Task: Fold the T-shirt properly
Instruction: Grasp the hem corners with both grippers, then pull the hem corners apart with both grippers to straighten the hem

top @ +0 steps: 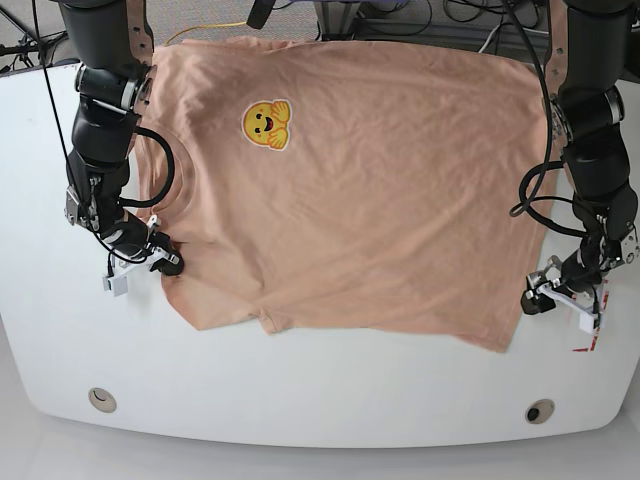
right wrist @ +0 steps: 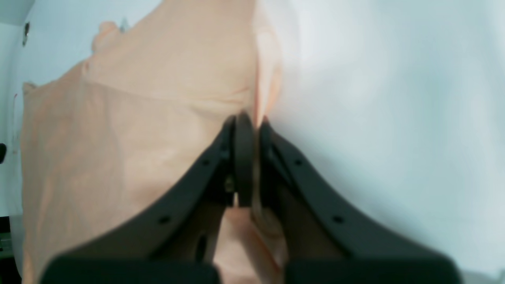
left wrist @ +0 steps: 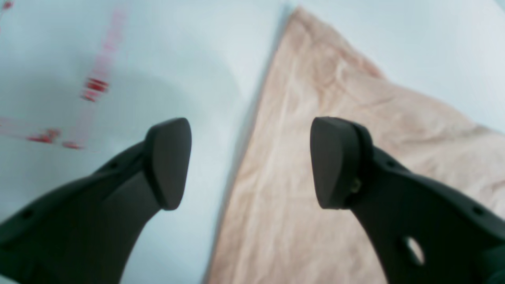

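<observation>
The peach T-shirt (top: 380,200) lies spread flat on the white table (top: 320,390), with its yellow face patch (top: 266,124) facing up. At the left of the base view my right gripper (top: 168,265) is at the sleeve's edge. The right wrist view shows this gripper (right wrist: 250,120) shut on a raised pinch of the T-shirt (right wrist: 138,138). At the base view's right, my left gripper (top: 530,300) sits by the hem corner. In the left wrist view it (left wrist: 252,161) stands open, straddling the edge of the T-shirt (left wrist: 315,98), one finger over cloth and one over bare table.
Red marks (left wrist: 94,85) show on the table beside the left gripper. Two round holes (top: 100,399) (top: 540,410) sit near the table's front edge. Cables (top: 420,20) run behind the far edge.
</observation>
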`<act>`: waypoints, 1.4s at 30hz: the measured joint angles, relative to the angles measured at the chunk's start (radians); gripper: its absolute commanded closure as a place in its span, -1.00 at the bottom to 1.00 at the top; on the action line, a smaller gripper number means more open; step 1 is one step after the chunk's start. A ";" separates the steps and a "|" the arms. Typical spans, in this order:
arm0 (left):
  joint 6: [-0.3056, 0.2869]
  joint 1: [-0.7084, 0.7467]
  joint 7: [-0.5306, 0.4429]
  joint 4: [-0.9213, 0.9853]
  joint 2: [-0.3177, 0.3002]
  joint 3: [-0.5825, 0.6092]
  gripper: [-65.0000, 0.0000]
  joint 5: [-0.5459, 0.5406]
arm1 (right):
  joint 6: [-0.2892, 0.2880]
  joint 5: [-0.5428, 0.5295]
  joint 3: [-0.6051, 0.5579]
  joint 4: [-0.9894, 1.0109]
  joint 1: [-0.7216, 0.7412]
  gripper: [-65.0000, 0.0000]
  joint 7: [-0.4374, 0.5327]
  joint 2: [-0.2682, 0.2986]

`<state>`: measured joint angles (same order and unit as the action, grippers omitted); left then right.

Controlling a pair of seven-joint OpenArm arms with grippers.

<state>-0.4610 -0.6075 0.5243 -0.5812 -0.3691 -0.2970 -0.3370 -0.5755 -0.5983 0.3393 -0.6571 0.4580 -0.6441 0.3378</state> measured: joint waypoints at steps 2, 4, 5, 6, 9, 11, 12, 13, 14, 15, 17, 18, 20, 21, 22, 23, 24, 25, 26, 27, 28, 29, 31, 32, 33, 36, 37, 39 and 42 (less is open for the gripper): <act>0.001 -0.003 -0.003 0.020 0.002 0.021 -0.62 0.000 | 0.000 0.000 0.000 0.000 0.000 1.00 0.000 0.000; 0.010 -0.002 -0.003 0.035 0.003 0.034 -0.64 0.000 | 0.000 0.000 0.000 0.000 -0.001 1.00 0.000 0.000; 0.009 -0.002 -0.002 0.039 0.002 0.041 -0.63 0.000 | 0.000 0.000 0.000 0.000 -0.001 1.00 0.001 0.000; 0.009 -0.002 -0.003 0.041 0.002 0.047 -0.63 0.000 | 0.000 0.000 0.000 0.000 -0.002 1.00 0.003 0.000; 0.005 -0.003 -0.003 0.042 0.011 0.059 -0.63 0.000 | 0.000 0.000 0.000 0.000 -0.002 1.00 0.004 0.000; -0.002 -0.004 -0.011 0.042 0.027 0.059 -0.63 0.000 | 0.000 -0.001 0.000 0.000 -0.002 1.00 0.004 0.000; -0.004 -0.004 -0.010 0.042 0.035 0.060 -0.63 -0.001 | 0.000 0.000 0.000 0.000 -0.002 1.00 0.004 0.000; -0.011 -0.003 -0.008 0.042 0.044 0.064 -0.63 0.000 | 0.000 0.000 0.000 0.000 -0.002 1.00 0.004 0.000; -0.019 -0.003 -0.005 0.042 0.051 0.064 -0.63 -0.003 | 0.000 -0.002 0.000 0.000 -0.003 1.00 0.004 0.000; -0.019 -0.003 -0.006 0.042 0.054 0.064 -0.63 -0.003 | 0.000 -0.003 0.000 0.000 -0.003 1.00 0.004 0.000; -0.018 -0.003 -0.006 0.042 0.060 0.064 -0.63 -0.006 | 0.000 -0.003 0.001 0.000 -0.003 1.00 0.004 0.001; -0.018 -0.003 -0.009 0.042 0.062 0.064 -0.63 -0.006 | 0.000 -0.003 0.001 0.000 -0.003 1.00 0.004 0.001; -0.018 -0.003 -0.016 0.042 0.067 0.063 -0.57 -0.004 | 0.000 -0.003 0.001 0.000 -0.003 1.00 0.004 0.000; -0.018 -0.003 -0.016 0.042 0.068 0.063 -0.48 -0.004 | 0.000 -0.003 0.001 0.000 -0.003 1.00 0.004 0.000; -0.018 -0.003 -0.016 0.042 0.069 0.063 -0.33 -0.004 | 0.000 -0.003 0.001 0.000 -0.003 1.00 0.004 0.000; -0.018 -0.003 -0.014 0.042 0.071 0.063 -0.17 -0.003 | 0.000 -0.003 0.001 0.000 -0.003 1.00 0.004 0.001; -0.018 -0.003 -0.014 0.042 0.073 0.063 -0.01 -0.002 | 0.000 -0.004 0.001 0.000 -0.003 1.00 0.004 0.003; -0.018 -0.002 -0.014 0.042 0.075 0.063 0.19 -0.002 | 0.000 -0.003 0.001 0.000 -0.004 1.00 0.002 0.005; -0.018 -0.002 -0.014 0.042 0.077 0.063 0.43 -0.002 | 0.000 -0.003 0.001 0.000 -0.005 1.00 0.003 0.006; -0.017 -0.002 -0.014 0.042 0.077 0.063 0.61 0.000 | 0.000 -0.004 0.001 0.000 -0.006 1.00 0.003 0.009; -0.014 -0.002 -0.014 0.042 0.077 0.063 0.74 0.000 | 0.000 -0.005 0.001 0.000 -0.006 1.00 0.003 0.011; -0.013 -0.002 -0.014 0.042 0.077 0.063 0.88 0.000 | 0.000 -0.006 0.001 0.000 -0.006 1.00 0.002 0.011; -0.011 -0.002 -0.014 0.042 0.077 0.063 1.00 0.000 | 0.000 -0.007 0.001 0.000 -0.006 1.00 0.000 0.014; -0.011 -0.002 -0.014 0.042 0.077 0.063 1.00 0.000 | 0.000 -0.006 0.001 0.000 -0.006 1.00 0.000 0.014; -0.011 0.000 -0.014 0.042 0.077 0.063 1.00 0.000 | 0.000 -0.006 0.001 0.000 -0.006 1.00 0.000 0.014; -0.011 0.003 -0.013 0.041 0.075 0.063 1.00 0.000 | 0.000 -0.003 0.001 -0.016 -0.007 1.00 -0.008 0.014; -0.011 0.004 -0.012 0.041 0.073 0.063 1.00 0.000 | 0.001 0.005 0.001 -0.036 -0.012 1.00 -0.019 0.012; -0.011 0.005 -0.006 0.041 0.071 0.063 1.00 0.000 | 0.003 0.007 0.001 -0.077 -0.019 1.00 -0.045 0.011; -0.039 0.006 0.011 0.039 0.063 0.063 1.00 0.000 | 0.003 0.008 0.002 -0.173 -0.034 1.00 -0.091 0.011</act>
<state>-0.5003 -0.6018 0.5354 -0.5419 -0.3058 -0.2337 -0.3367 -0.5720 -0.5903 0.3412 -0.8299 0.4240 -0.7349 0.3485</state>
